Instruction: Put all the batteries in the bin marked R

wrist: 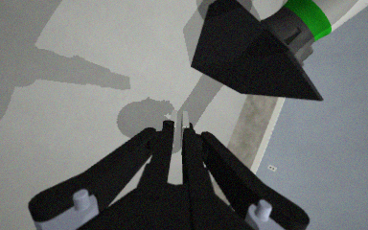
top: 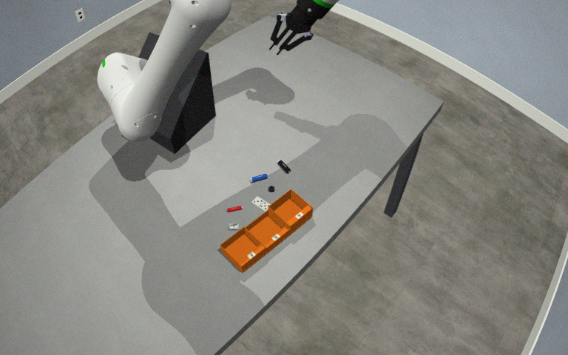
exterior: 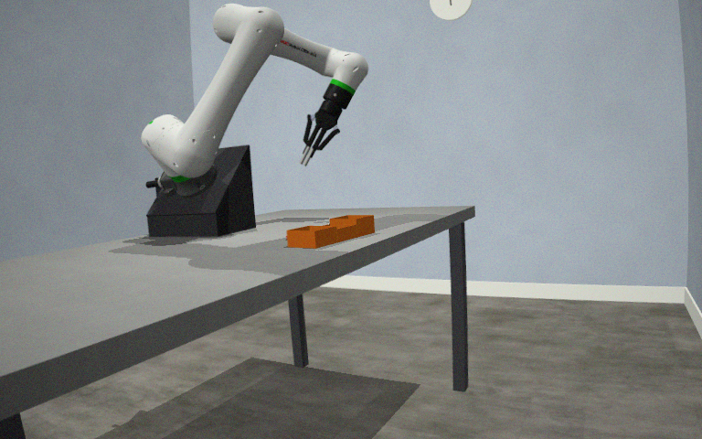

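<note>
A blue battery (top: 258,178), a black battery (top: 284,166) and a small red cylinder (top: 234,208) lie on the grey table, just behind a row of three orange bins (top: 266,229). The bins also show in the exterior view (exterior: 331,230). Each bin has a white label, too small to read. All three bins look empty. My gripper (top: 274,49) is shut on nothing and hangs high above the far side of the table, well away from these things. It shows the same in the exterior view (exterior: 305,161) and in the wrist view (wrist: 176,126).
A white domino (top: 260,203), a small black nut (top: 271,188) and a small white piece (top: 234,226) lie among the batteries, next to the bins. The arm's black base (top: 184,100) stands at the back left. The bins stand near the table's right edge.
</note>
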